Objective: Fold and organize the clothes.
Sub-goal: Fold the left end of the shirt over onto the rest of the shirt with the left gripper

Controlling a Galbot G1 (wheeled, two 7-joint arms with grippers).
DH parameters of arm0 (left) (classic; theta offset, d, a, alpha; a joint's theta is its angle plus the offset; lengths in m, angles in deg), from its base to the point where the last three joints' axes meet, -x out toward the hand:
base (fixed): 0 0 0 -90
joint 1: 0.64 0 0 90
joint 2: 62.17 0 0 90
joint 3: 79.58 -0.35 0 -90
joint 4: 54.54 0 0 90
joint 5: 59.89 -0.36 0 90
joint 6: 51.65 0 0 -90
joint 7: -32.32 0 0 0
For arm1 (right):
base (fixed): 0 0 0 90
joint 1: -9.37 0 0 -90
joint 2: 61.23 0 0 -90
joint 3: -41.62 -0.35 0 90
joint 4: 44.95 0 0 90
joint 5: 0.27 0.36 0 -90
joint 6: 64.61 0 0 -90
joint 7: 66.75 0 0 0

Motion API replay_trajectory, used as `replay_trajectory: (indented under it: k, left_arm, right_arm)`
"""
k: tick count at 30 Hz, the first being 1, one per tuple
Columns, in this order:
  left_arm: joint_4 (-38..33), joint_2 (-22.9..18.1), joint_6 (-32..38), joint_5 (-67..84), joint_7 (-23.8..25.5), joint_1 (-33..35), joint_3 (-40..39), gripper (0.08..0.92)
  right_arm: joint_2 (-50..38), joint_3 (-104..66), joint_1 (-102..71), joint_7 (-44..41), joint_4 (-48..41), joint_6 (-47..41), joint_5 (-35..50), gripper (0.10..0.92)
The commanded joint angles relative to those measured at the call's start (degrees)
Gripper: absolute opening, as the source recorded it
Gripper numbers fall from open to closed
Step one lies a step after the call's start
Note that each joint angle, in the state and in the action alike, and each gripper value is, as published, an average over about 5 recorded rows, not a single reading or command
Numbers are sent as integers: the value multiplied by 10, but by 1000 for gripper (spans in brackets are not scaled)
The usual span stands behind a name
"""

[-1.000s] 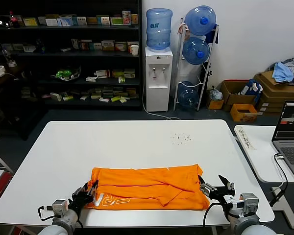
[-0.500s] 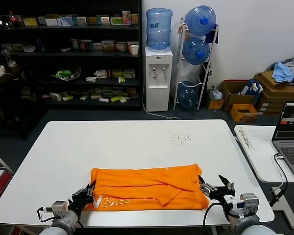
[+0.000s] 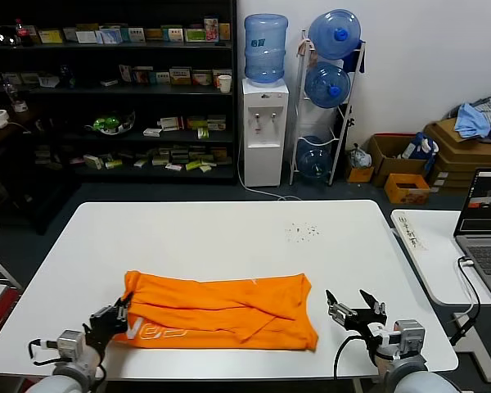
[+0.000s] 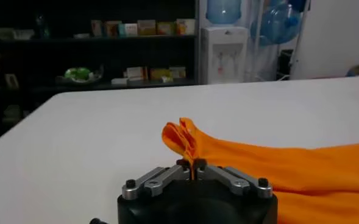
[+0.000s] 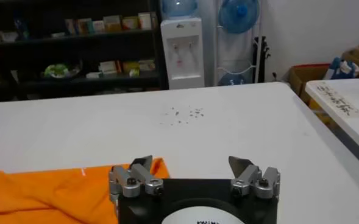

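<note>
From your head camera, the orange T-shirt lies folded along the near side of the white table, with the left gripper at its left end. Only the left wrist camera shows you its jaws pinched tight on a bunched corner of the cloth. Your right gripper sits wide apart and empty, just beside the shirt's right end.

The black left gripper has its jaws closed on a bunched edge of the bright orange cotton T-shirt, whose folds rise in a small peak just beyond the fingertips. The rest of the shirt trails away across the flat white table. Behind stand dark shelves of boxes and a white water dispenser
</note>
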Motion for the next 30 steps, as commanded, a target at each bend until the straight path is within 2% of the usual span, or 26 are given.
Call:
replay_trajectory:
  k: [1, 10, 17, 20, 24, 30]
  left_arm:
    - [43, 89, -1, -48, 13, 23, 124, 114]
    - [76, 139, 5, -129, 25, 33, 203, 114]
    - [35, 136, 3, -156, 28, 57, 224, 114]
    - [-27, 120, -24, -57, 15, 70, 196, 114]
    - [-111, 85, -85, 130, -36, 55, 107, 114]
    - [-145, 49, -123, 260, -86, 3, 9, 114]
  right_arm:
    - [13, 32, 39, -12, -15, 11, -21, 823]
    - [25, 59, 63, -26, -21, 24, -39, 823]
    - [26, 63, 64, -26, -23, 24, -45, 823]
    - [30, 67, 64, -23, -28, 22, -49, 823]
    - [34, 70, 66, -15, -42, 17, -48, 823]
    - [45, 61, 62, -6, -70, 10, -52, 823]
